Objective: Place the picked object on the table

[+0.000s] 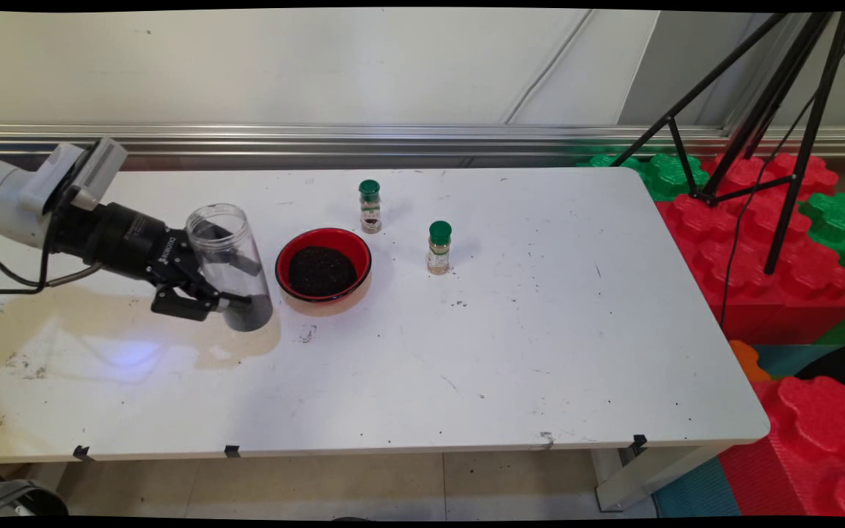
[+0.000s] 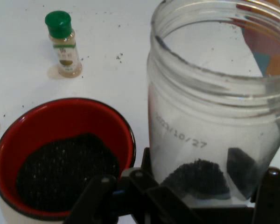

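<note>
Black gripper point(image 1: 221, 297) at left of frame clamps a clear plastic jar point(image 1: 228, 257), open-mouthed, nearly upright, a little dark grain left at its bottom. Just right, a round red bowl point(image 1: 323, 271) holds a heap of the same grain (most already there). Further right stand two green-capped bottles point(image 1: 370, 207) point(image 1: 439, 248).

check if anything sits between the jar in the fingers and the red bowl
Nothing visible does. The clear jar, held by the gripper, stands right beside the red bowl with only bare table between them.
</note>
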Controlling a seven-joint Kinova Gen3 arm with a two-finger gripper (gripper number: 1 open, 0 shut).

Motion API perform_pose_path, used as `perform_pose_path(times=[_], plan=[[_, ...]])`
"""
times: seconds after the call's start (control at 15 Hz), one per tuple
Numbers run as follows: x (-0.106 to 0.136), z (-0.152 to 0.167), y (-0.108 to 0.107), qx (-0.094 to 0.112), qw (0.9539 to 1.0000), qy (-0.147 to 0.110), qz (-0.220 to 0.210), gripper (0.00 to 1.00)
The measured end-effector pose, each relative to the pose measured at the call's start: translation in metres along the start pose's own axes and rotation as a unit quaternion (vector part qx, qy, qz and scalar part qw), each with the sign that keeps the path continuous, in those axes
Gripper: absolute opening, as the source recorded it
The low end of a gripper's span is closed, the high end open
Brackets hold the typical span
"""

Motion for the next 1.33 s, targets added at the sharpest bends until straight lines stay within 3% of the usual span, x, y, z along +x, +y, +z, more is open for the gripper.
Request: perform_pose_path(times=[0.8,1.33], plan=[[-0.065,-0.006,-0.014,0.006,0.9994,0.003,0.034,0.0],[-0.083,0.008,-0.024,0.012,0.9988,0.017,0.046,0.0]])
